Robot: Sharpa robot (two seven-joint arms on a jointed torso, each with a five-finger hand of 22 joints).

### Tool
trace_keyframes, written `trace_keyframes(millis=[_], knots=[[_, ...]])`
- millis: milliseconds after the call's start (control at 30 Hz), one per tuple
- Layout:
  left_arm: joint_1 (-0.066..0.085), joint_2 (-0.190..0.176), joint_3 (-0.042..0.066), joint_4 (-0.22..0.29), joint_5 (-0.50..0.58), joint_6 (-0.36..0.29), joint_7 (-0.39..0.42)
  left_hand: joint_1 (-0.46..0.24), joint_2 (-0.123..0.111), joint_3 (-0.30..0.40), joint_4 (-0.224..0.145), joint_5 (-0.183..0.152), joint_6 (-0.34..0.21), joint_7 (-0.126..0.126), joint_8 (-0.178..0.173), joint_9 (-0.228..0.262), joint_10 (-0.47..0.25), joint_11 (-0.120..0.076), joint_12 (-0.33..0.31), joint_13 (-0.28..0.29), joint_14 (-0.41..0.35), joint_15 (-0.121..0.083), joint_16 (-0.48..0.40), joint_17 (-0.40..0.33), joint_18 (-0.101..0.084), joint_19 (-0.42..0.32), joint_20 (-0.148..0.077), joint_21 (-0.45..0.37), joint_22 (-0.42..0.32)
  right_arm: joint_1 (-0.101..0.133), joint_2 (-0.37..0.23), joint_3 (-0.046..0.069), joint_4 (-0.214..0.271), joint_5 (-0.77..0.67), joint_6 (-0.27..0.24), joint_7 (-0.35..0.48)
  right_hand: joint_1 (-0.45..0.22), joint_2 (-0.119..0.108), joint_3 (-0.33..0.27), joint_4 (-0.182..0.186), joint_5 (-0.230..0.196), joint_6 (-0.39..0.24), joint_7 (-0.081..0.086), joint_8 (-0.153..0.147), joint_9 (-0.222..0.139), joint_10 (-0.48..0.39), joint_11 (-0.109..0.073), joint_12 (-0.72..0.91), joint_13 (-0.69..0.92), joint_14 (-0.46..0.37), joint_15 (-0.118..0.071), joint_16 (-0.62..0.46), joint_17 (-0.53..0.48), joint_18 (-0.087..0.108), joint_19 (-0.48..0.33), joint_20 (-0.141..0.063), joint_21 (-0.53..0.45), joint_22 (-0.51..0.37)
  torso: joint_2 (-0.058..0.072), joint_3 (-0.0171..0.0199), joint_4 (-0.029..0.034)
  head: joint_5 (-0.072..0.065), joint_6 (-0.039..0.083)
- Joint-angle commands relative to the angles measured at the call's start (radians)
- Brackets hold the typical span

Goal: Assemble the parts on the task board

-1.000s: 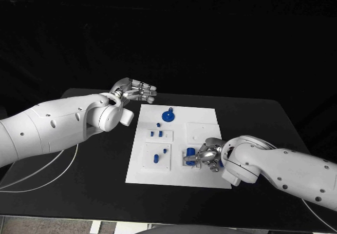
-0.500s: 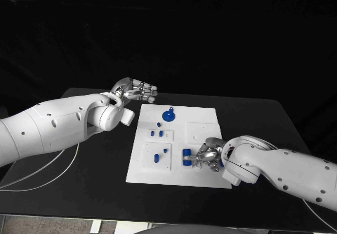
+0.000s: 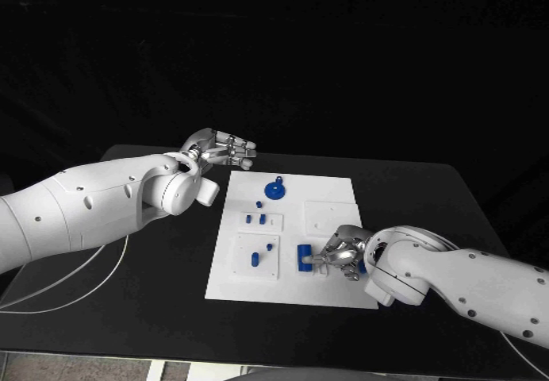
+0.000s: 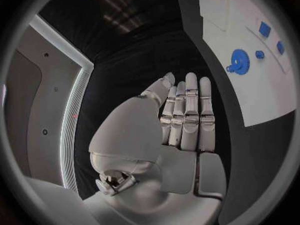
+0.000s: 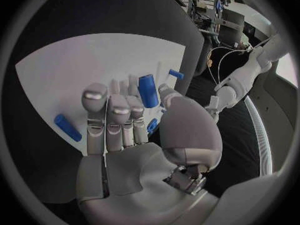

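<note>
A black desk (image 3: 424, 206) carries a white board (image 3: 332, 294) lying flat in its middle. The left hand (image 3: 220, 148) hovers above the desk just off the board's far left corner, its fingers (image 4: 190, 110) straight, close side by side and grasping nothing. The right hand (image 3: 339, 250) rests low over the near right part of the board, and its fingers (image 5: 106, 120) are right at a short blue cylinder (image 5: 147, 90), though whether they are in contact with it or hold it is hard to make out. From the head camera a blue piece (image 3: 305, 258) sits on the board right beside those fingers. Near the board's far edge stands a round blue gear (image 3: 274, 189) with a small knob at its rim; the left wrist camera shows the same gear on the white plate, well apart from the left hand. Several small blue pegs (image 3: 256, 215) lie left of the board's centre, and two more pegs sit in a raised square panel nearer the robot. Another loose blue peg (image 5: 67, 127) lies on the board beside the right hand's fingers.
</note>
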Motion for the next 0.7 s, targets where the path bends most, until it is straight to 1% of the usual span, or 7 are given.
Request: trace_keyframes(millis=[33, 133, 200, 267, 467, 600, 700], knots=[[0.001, 0.000, 0.001, 0.003, 0.005, 0.014, 0.004, -0.009, 0.000, 0.003, 0.009, 0.005, -0.007, 0.001, -0.001, -0.001, -0.009, 0.000, -0.003, -0.001, 0.000, 0.007, -0.005, 0.002, -0.007, 0.007, -0.001, -0.002, -0.008, -0.002, -0.013, 0.000, 0.010, -0.064, -0.090, 0.123, 0.033, 0.004, 0.001, -0.032, -0.004, -0.004, 0.005, 0.004, 0.004, 0.006, 0.001, 0.006, 0.003, 0.006, 0.002, -0.003, 0.001, -0.001, 0.057, -0.004, 0.010, 0.081, 0.000, 0.0001, -0.0004, 0.000, 0.001], [0.001, 0.000, 0.001, 0.004, 0.005, 0.015, 0.003, -0.009, 0.000, 0.003, 0.009, 0.005, -0.007, 0.001, -0.001, -0.001, -0.009, 0.000, -0.003, -0.001, 0.000, 0.007, -0.005, 0.002, -0.007, 0.007, -0.001, -0.002, -0.008, -0.002, -0.025, 0.001, 0.020, -0.095, -0.133, 0.189, 0.059, 0.021, -0.016, -0.081, 0.007, -0.015, 0.009, 0.005, 0.006, 0.005, 0.006, 0.011, 0.004, 0.007, 0.007, -0.001, 0.000, 0.005, 0.056, 0.003, 0.015, 0.083, 0.000, 0.0003, -0.0004, -0.001, 0.002], [0.001, -0.001, 0.001, 0.004, 0.005, 0.015, 0.003, -0.009, 0.000, 0.003, 0.009, 0.005, -0.007, 0.001, -0.001, -0.001, -0.009, 0.000, -0.003, -0.001, 0.000, 0.007, -0.005, 0.002, -0.007, 0.007, -0.001, -0.002, -0.008, -0.002, -0.035, 0.002, 0.026, -0.122, -0.163, 0.228, 0.079, 0.029, -0.034, -0.115, 0.059, -0.030, 0.015, 0.006, 0.002, 0.004, 0.009, 0.013, 0.003, 0.006, 0.010, 0.000, -0.002, 0.009, 0.056, 0.005, 0.020, 0.085, 0.000, 0.0003, 0.0003, -0.002, 0.004], [0.001, -0.002, 0.001, 0.004, 0.005, 0.014, 0.003, -0.009, 0.000, 0.003, 0.009, 0.005, -0.007, 0.001, -0.001, -0.001, -0.009, 0.000, -0.003, -0.001, 0.000, 0.007, -0.005, 0.002, -0.007, 0.007, -0.001, -0.002, -0.008, -0.002, -0.043, 0.004, 0.031, -0.150, -0.185, 0.253, 0.089, 0.036, -0.032, -0.151, 0.072, -0.041, 0.021, 0.005, -0.021, 0.002, 0.013, 0.016, 0.001, 0.006, 0.013, 0.001, -0.005, 0.014, 0.056, 0.010, 0.026, 0.087, 0.000, 0.0002, 0.0002, -0.002, 0.004], [0.001, -0.004, 0.001, 0.004, 0.005, 0.015, 0.003, -0.009, 0.000, 0.003, 0.009, 0.005, -0.007, 0.001, -0.001, -0.001, -0.009, 0.000, -0.003, -0.001, 0.000, 0.007, -0.005, 0.002, -0.007, 0.007, -0.001, -0.002, -0.008, -0.002, -0.064, 0.011, 0.033, -0.242, -0.211, 0.319, 0.115, 0.041, -0.016, -0.198, 0.090, -0.038, 0.023, 0.005, -0.042, -0.001, 0.013, 0.016, -0.005, 0.005, 0.013, 0.004, -0.007, 0.015, 0.056, 0.011, 0.038, 0.091, 0.000, -0.0002, -0.0006, -0.001, 0.004], [0.001, -0.005, 0.001, 0.004, 0.005, 0.015, 0.003, -0.009, 0.000, 0.003, 0.009, 0.005, -0.007, 0.001, -0.001, -0.001, -0.009, 0.000, -0.003, -0.001, 0.000, 0.007, -0.005, 0.002, -0.007, 0.007, -0.001, -0.002, -0.008, -0.001, -0.069, 0.013, 0.022, -0.317, -0.198, 0.420, 0.174, 0.053, 0.083, -0.293, 0.090, -0.043, 0.029, 0.005, -0.057, -0.008, 0.015, 0.013, -0.007, 0.003, 0.014, 0.000, -0.012, 0.015, 0.054, 0.013, 0.042, 0.093, 0.000, 0.0008, -0.0002, -0.001, 0.002], [0.001, -0.005, 0.001, 0.003, 0.005, 0.015, 0.003, -0.009, 0.000, 0.003, 0.009, 0.005, -0.007, 0.001, -0.001, -0.001, -0.009, 0.000, -0.003, -0.001, 0.000, 0.007, -0.005, 0.002, -0.007, 0.007, -0.001, -0.002, -0.008, 0.001, -0.068, 0.014, 0.013, -0.409, -0.180, 0.514, 0.206, 0.047, 0.201, -0.393, 0.162, -0.060, 0.034, 0.005, -0.068, -0.014, 0.015, 0.015, -0.006, 0.000, 0.014, -0.005, -0.015, 0.010, 0.050, 0.015, 0.052, 0.097, 0.000, 0.0008, -0.0002, 0.000, 0.000]])
